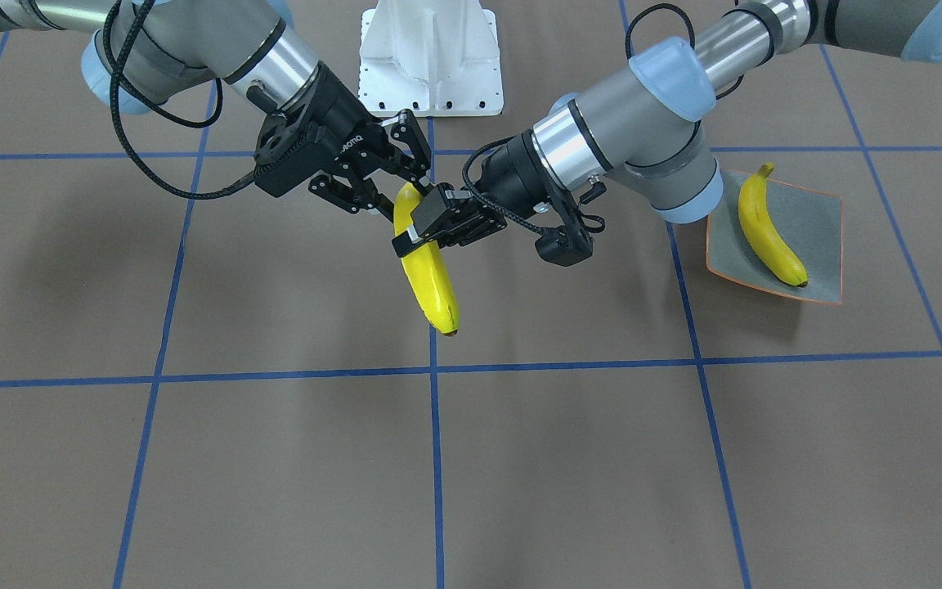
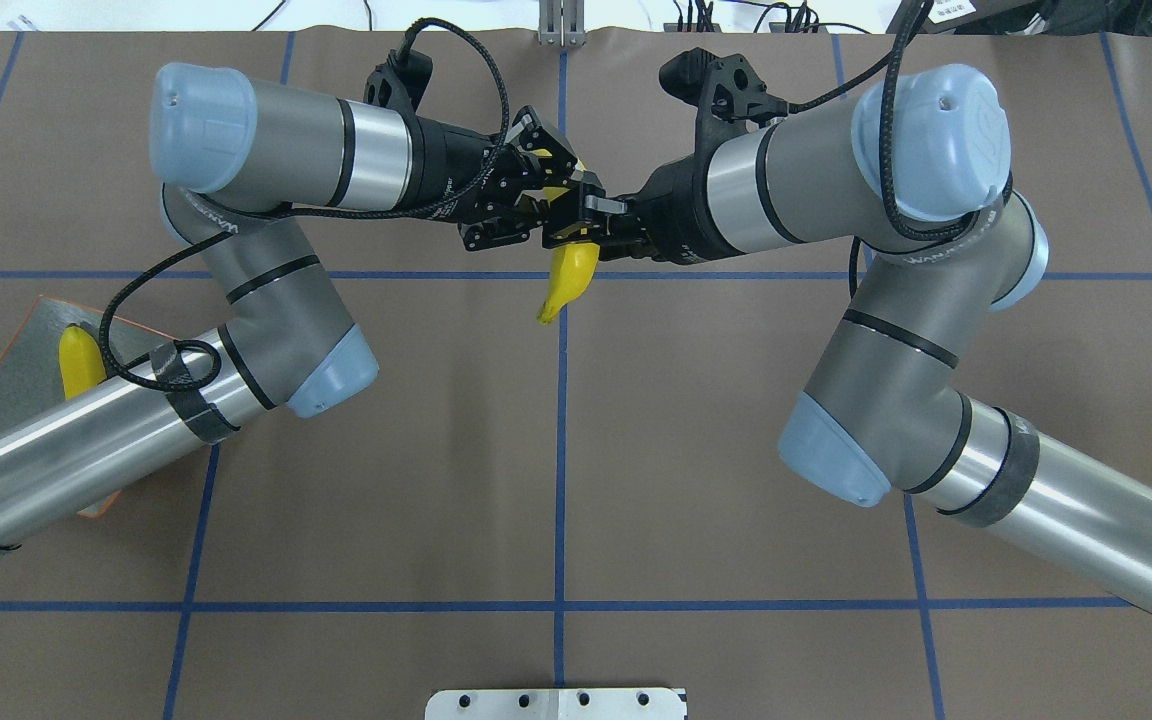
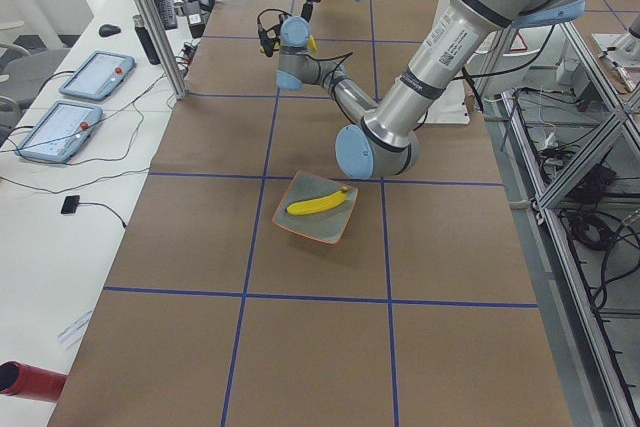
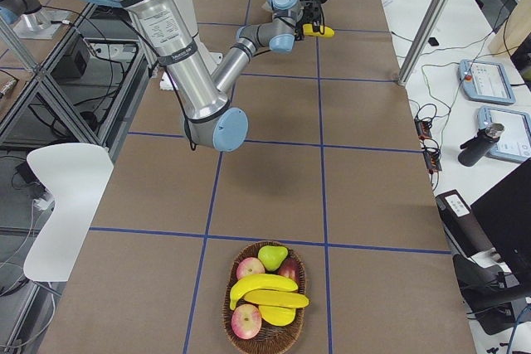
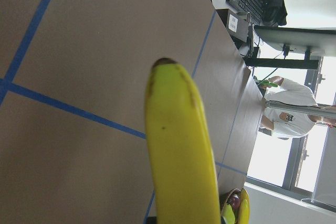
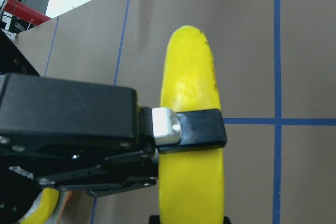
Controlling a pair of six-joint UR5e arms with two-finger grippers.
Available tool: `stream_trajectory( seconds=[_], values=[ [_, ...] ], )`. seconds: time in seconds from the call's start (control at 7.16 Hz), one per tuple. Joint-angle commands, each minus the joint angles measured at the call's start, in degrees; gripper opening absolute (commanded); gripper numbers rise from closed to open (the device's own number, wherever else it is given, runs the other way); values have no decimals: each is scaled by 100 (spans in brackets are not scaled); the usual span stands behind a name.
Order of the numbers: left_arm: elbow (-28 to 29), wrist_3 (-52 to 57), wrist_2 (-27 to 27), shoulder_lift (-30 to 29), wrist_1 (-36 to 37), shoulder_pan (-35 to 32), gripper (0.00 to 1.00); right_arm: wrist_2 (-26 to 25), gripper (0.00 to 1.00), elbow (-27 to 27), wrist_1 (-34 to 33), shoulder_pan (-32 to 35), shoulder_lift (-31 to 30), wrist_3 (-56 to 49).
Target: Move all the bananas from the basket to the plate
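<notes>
One banana [image 1: 432, 286] hangs in the air over the table's middle, tip down, between both grippers. My left gripper [image 1: 418, 233] is shut across its upper half, and one finger [image 6: 197, 128] crosses it in the right wrist view. My right gripper [image 1: 405, 195] is opening around the banana's top end, letting it go. A second banana [image 1: 768, 233] lies on the plate [image 1: 827, 213] at the robot's left. The basket [image 4: 226, 312] stands at the table's right end, with bananas [image 4: 265, 292] still in it.
Apples and a pear [image 4: 272, 256] share the basket with the bananas. The white robot base [image 1: 430, 57] stands behind the grippers. The left arm's forearm [image 2: 86, 450] passes over part of the plate [image 2: 6, 380]. A person [image 5: 286, 108] shows beyond the table.
</notes>
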Motion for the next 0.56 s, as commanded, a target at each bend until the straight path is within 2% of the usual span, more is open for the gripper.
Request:
stream_trajectory(
  seconds=[0.0,0.14,0.42],
  values=[
    [-52,40,-18,333,-3,-24,0,53,100,434,274,194,-643,41],
    [-331,75,-87,780,23,-112,0,80,100,514,266,343,-856,41],
    [-483,276,-1347,1406,40,-1213,0,54,100,498,266,633,-1199,42]
  ],
)
